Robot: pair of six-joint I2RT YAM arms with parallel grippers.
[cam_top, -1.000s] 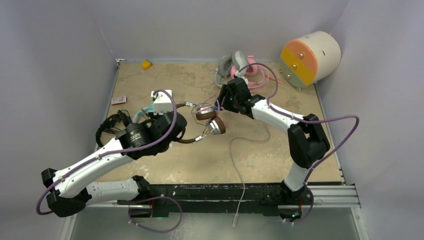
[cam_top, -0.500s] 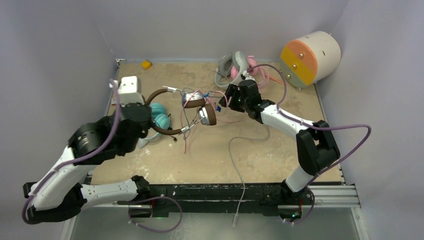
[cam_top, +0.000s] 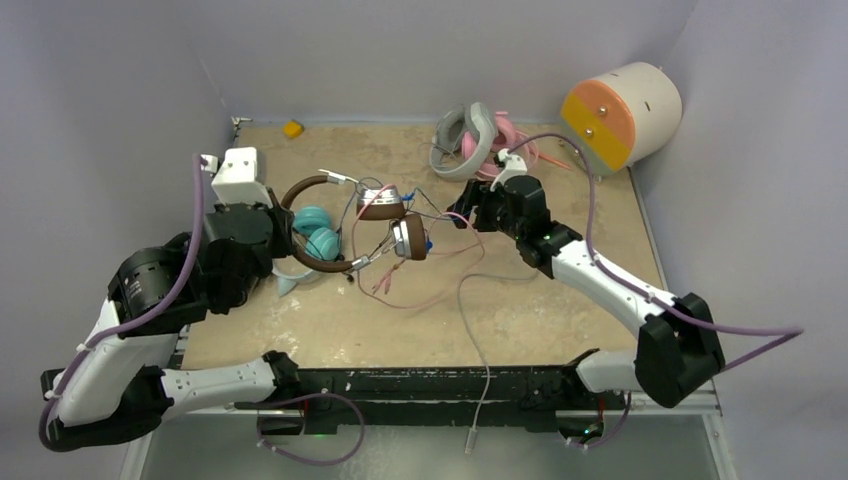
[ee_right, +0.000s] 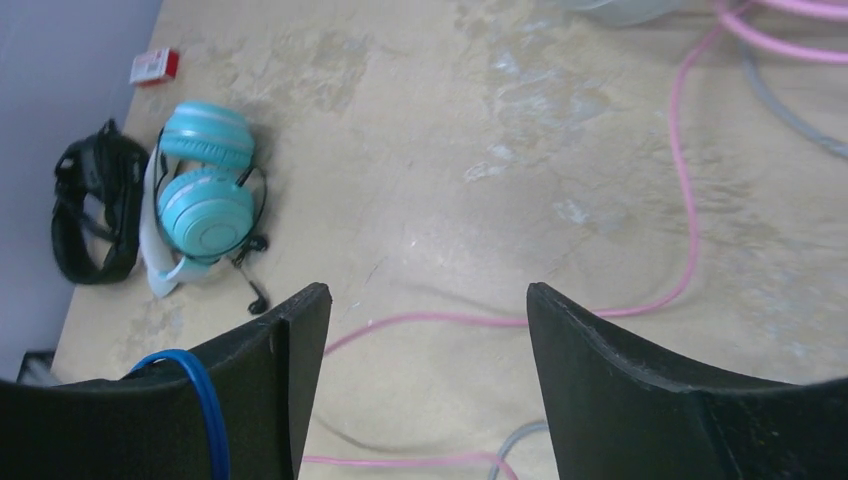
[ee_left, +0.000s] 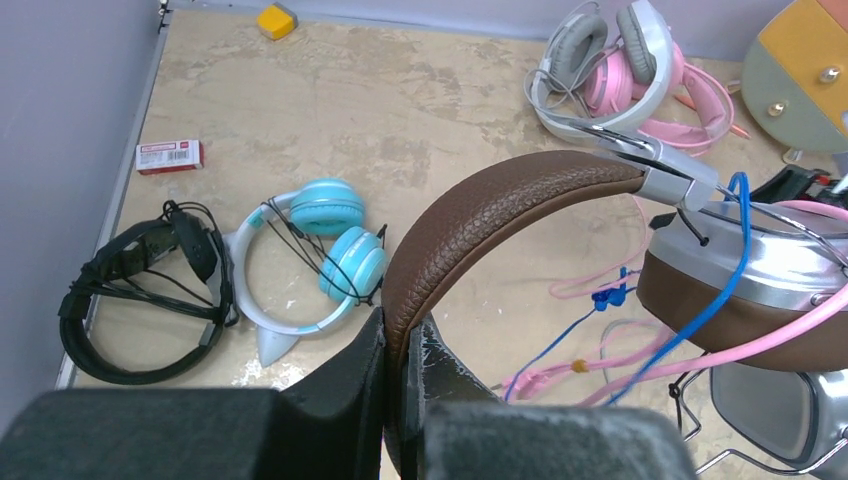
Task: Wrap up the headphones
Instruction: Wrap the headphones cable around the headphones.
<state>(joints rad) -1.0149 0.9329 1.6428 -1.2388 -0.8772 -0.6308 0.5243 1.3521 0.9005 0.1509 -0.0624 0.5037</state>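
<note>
The brown-and-silver headphones (cam_top: 385, 205) hang above the table, and my left gripper (ee_left: 405, 340) is shut on their brown headband (ee_left: 500, 200). Thin blue (ee_left: 720, 290) and pink cables (cam_top: 440, 285) trail from the ear cups down to the table. My right gripper (ee_right: 428, 300) is open and holds nothing; it stands just right of the ear cups (cam_top: 470, 205), over the pink cable (ee_right: 440, 320). A blue cable (ee_right: 205, 400) drapes over its left finger. Teal-and-white headphones (ee_left: 320, 250) and black headphones (ee_left: 140, 290) lie at the left.
Grey-white headphones (cam_top: 460, 130) and pink headphones (cam_top: 500, 140) lie at the back. The cream cylinder (cam_top: 620, 115) sits at the back right corner. A grey cable (cam_top: 470, 310) runs to the front edge. A yellow piece (cam_top: 292, 128) and a small red-white box (ee_left: 168, 155) lie at the back left.
My left arm has swung left and back, carrying the brown headphones with it. My right gripper has drawn right, away from the ear cups, and opened wider.
</note>
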